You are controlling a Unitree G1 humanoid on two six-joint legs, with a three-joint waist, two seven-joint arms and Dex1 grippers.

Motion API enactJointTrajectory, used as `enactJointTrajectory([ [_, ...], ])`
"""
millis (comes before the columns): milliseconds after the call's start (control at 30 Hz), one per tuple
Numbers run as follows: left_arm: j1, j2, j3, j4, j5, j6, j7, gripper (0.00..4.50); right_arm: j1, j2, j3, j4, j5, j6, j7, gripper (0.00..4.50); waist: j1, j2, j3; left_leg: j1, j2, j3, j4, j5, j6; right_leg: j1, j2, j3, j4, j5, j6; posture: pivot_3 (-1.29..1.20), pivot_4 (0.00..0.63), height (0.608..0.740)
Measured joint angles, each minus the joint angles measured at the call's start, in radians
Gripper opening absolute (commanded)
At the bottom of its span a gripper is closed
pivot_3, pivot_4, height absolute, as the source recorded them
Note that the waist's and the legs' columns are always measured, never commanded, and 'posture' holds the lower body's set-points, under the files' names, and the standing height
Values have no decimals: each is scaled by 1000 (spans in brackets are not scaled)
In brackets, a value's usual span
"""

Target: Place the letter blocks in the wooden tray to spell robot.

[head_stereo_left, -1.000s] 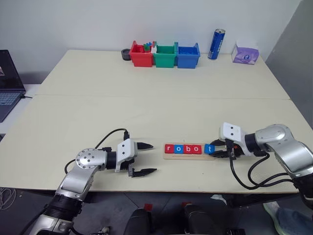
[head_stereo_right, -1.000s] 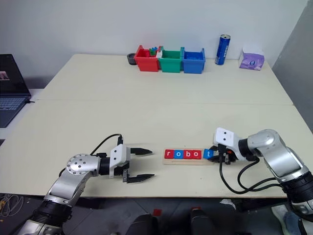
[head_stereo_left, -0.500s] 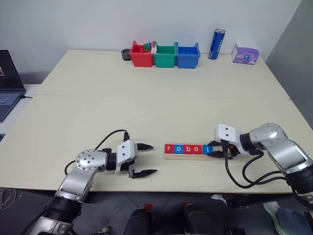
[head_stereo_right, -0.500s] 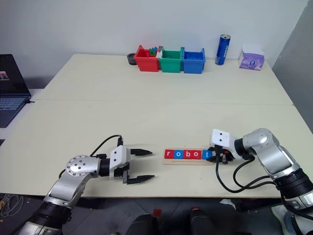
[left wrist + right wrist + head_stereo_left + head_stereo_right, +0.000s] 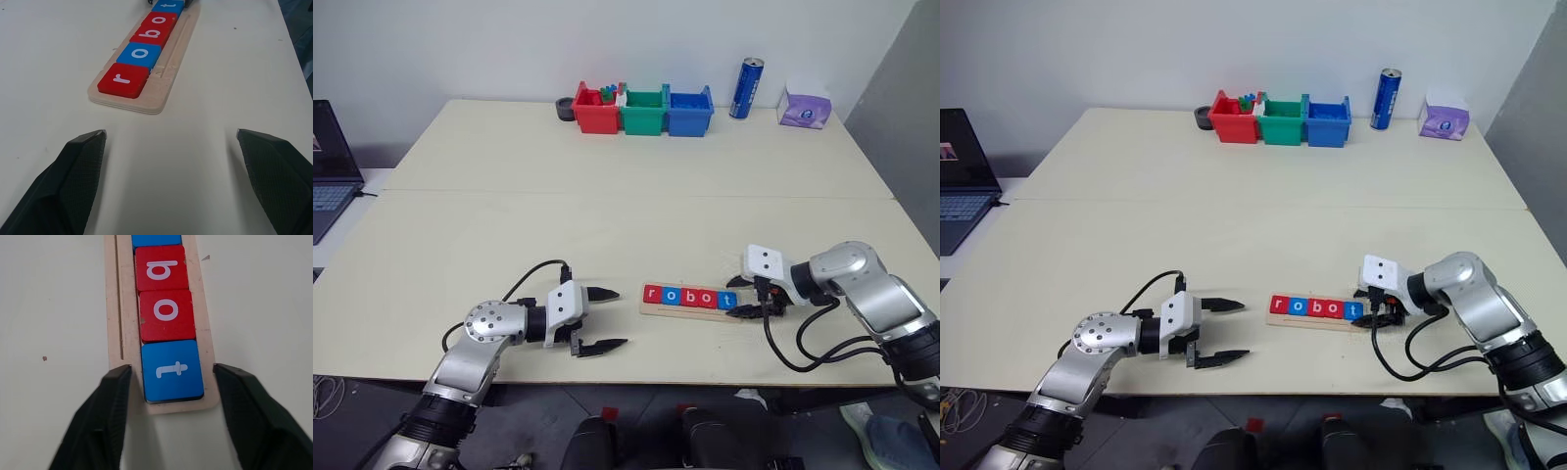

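Five blocks (image 5: 691,298) seated in the tray (image 5: 168,73), reading r, o, b, o, t from the robot's left to right: red, blue, red, red, blue. Word spelled, so placing looks done; by the look of it, nothing left but pulling the right arm clear. Tray near the front edge of the table (image 5: 607,176), between the two arms.

Right gripper (image 5: 168,382) at the tray's right end, fingers (image 5: 115,396) spread and straddling that end, one on each side of the t block (image 5: 172,369). Visible gaps on both sides between pads and the t block, so no pinch on the t, which lies flat against the last o.

Left gripper (image 5: 602,318) just beside the tray's left end, apart from it, fingers wide and empty, pointing toward the r block (image 5: 124,80).
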Motion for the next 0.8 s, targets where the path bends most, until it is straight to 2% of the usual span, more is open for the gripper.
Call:
enactJointTrajectory([
  [67,0,-1,0,0,0,0,1,4500,0,0,0,0,0,3,0,4488,0,0,0,0,0,0,0,0,0,0,0,0,0,0,0,0,150,740],
  [300,-1,-2,0,-3,0,3,3,4500,9,-7,-74,-89,47,86,-32,4488,0,0,0,0,0,-1,0,0,0,0,0,0,0,0,0,0,150,740],
  [600,5,6,11,-4,-9,22,13,4500,284,-13,-253,-276,91,189,-198,4488,2,0,0,-1,0,-1,0,0,0,0,0,-1,0,0,0,0,150,740],
  [800,3,6,12,22,-9,2,-5,4500,310,18,-267,-267,54,183,-329,4488,-4,1,0,1,0,1,0,0,0,0,1,1,1,-2,4,0,150,740],
])
